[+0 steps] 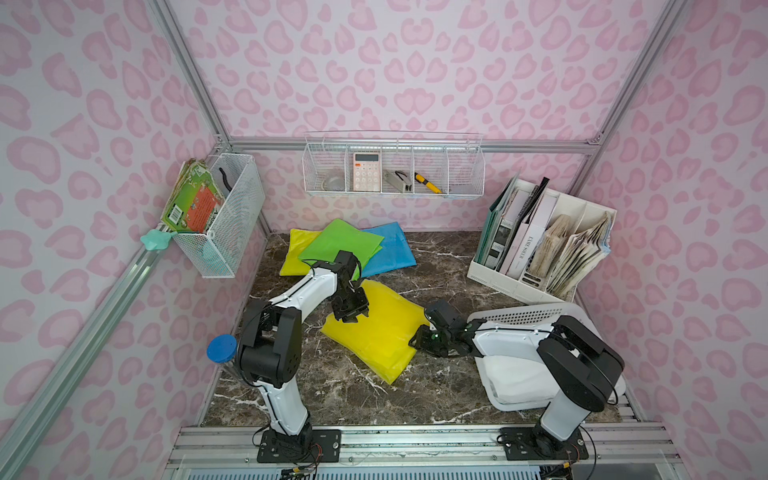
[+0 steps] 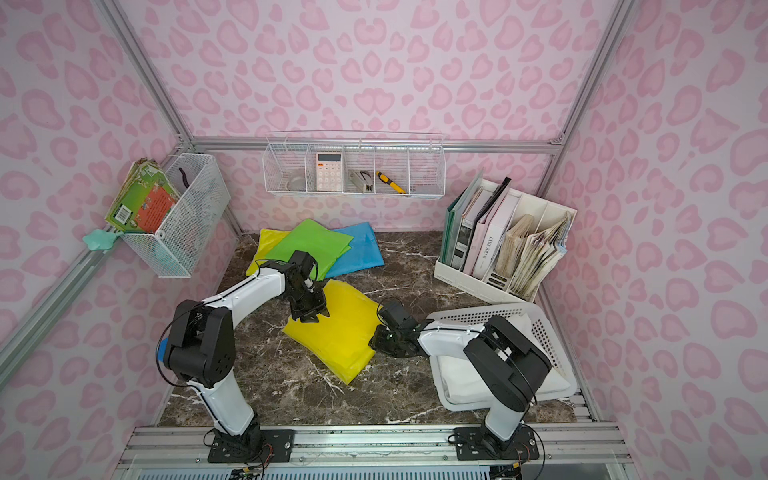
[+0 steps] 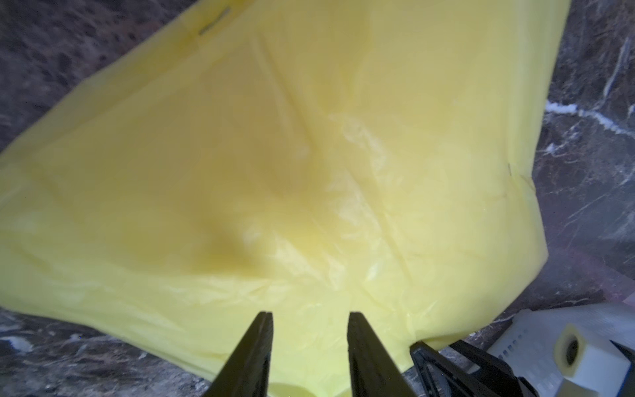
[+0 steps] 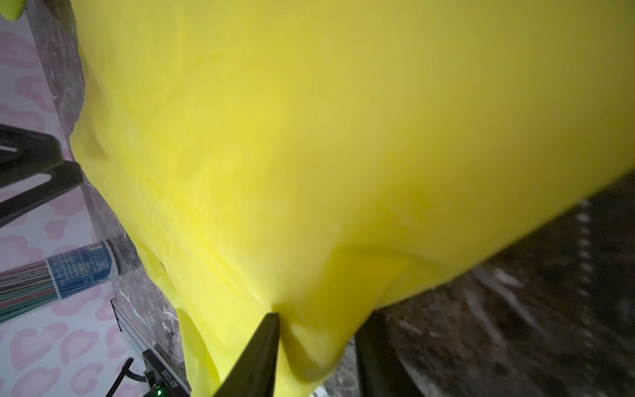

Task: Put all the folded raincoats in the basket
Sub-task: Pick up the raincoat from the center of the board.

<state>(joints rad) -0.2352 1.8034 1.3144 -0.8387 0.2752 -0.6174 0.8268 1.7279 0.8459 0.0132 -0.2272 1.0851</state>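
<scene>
Behind the basket (image 1: 528, 313), lettering on a binder spine (image 1: 524, 249) is illegible.

Pink leopard-print walls (image 1: 415, 62), braced by aluminium rails (image 1: 519, 146), enclose a dark marble tabletop (image 1: 449, 266) at lower centre under soft, even light.

Both our arms are bent at the elbow and reach in toward the middle. Our left arm (image 1: 309, 291) runs forward with the wrist bent, so the left gripper (image 1: 352, 319) points pretty much straight down. In the wrist view its fingers (image 3: 252, 354) stand a bit apart, tips down at the yellow raincoat (image 1: 374, 336). Our right arm (image 1: 511, 338) lies low and sideways, and the right gripper (image 1: 415, 341) has its fingers still apart at the raincoat's edge.
</scene>
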